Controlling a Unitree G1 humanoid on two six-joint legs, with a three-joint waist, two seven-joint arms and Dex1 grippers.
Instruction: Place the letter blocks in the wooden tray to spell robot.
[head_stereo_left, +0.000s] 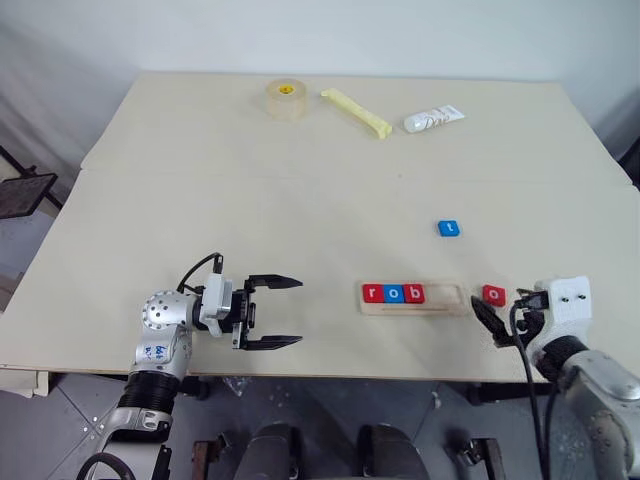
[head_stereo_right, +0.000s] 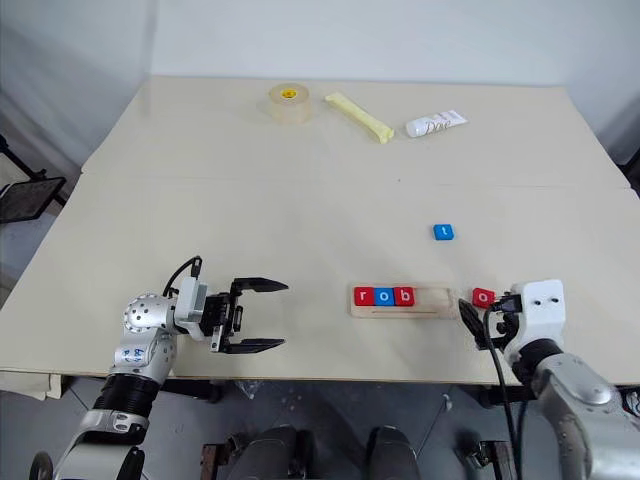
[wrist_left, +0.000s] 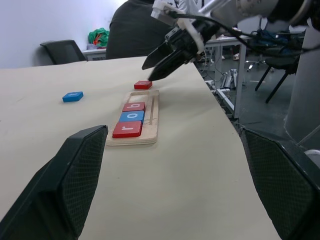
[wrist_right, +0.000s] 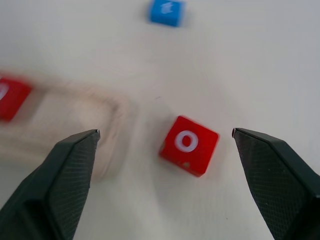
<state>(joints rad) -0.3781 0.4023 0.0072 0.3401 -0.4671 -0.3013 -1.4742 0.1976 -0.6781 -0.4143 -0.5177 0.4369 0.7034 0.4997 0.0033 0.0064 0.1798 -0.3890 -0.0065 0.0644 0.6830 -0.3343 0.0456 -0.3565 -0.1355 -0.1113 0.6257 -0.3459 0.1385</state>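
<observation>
Red, blue and red letter blocks r (head_stereo_left: 373, 293), o (head_stereo_left: 394, 293) and b (head_stereo_left: 415, 293) are seated in the wooden tray (head_stereo_left: 450, 297), at its left end. A red o block (wrist_right: 189, 145) is seen lying on the table (head_stereo_left: 300, 200) just right of the tray, untouched, ahead of the right gripper (wrist_right: 165, 175), whose fingers are spread wide. A blue t block (head_stereo_left: 448, 229) is set farther back. The left gripper (head_stereo_left: 275, 312) is also parted, well apart from the tray.

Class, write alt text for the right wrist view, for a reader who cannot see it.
A red "o" letter block lies flat on the pale table, between the open black fingers of the right gripper. Beside it is the end of the wooden tray, holding another red block, and a blue block lies farther off.
</observation>
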